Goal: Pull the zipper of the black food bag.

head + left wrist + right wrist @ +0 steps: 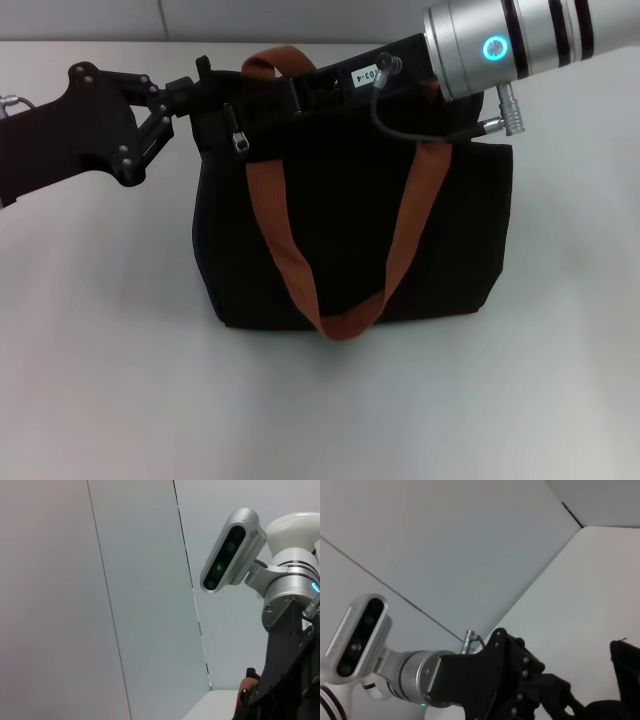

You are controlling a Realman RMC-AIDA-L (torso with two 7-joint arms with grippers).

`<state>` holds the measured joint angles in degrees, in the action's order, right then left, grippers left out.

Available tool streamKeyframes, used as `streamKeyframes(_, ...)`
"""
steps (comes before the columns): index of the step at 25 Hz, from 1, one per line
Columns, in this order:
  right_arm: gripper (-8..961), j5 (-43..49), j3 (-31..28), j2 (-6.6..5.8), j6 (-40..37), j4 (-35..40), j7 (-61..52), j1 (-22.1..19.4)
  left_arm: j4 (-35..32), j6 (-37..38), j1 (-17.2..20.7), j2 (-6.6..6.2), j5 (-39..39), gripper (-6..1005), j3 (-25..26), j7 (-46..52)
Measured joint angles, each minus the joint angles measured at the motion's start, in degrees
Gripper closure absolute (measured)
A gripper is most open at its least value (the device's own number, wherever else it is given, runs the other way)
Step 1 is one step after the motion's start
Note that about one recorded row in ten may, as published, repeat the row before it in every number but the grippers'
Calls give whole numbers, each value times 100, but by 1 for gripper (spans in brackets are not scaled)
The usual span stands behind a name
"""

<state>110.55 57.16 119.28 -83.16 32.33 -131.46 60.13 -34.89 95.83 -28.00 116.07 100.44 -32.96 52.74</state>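
The black food bag stands upright on the white table, with one orange-brown strap hanging in a loop over its front. The small silver zipper pull hangs at the left end of the bag's top. My left gripper comes in from the left and is shut on the bag's top left corner, just left of the pull; it also shows in the right wrist view. My right gripper's black body lies over the bag's top from the right, and the dark bag hides its fingertips. It also shows in the left wrist view.
The white table spreads around the bag on all sides. A grey panelled wall stands behind. The right arm's silver link and a grey cable hang over the bag's top right.
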Motion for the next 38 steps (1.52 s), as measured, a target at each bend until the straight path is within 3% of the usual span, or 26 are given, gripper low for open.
streamKeyframes(6,364,6,23,-2,38,3,-15,-4,0,12,6,3,-1,990,0,4)
streamKeyframes(8,607,8,23,-2,40,3,-18,0,0,13,9,4,0,990,0,7)
streamKeyframes(14,726,11,51,-2,52,1,-22,34,-1,32,15,13,-1,990,0,12)
streamKeyframes(30,787,11,255,8,243,58,-23,62,-1,70,23,12,1,990,0,18)
streamKeyframes(36,956,11,304,3,264,157,-22,51,-1,77,23,12,-16,990,0,17)
streamKeyframes(38,955,11,390,0,267,242,-38,47,-1,77,31,12,-51,990,0,18)
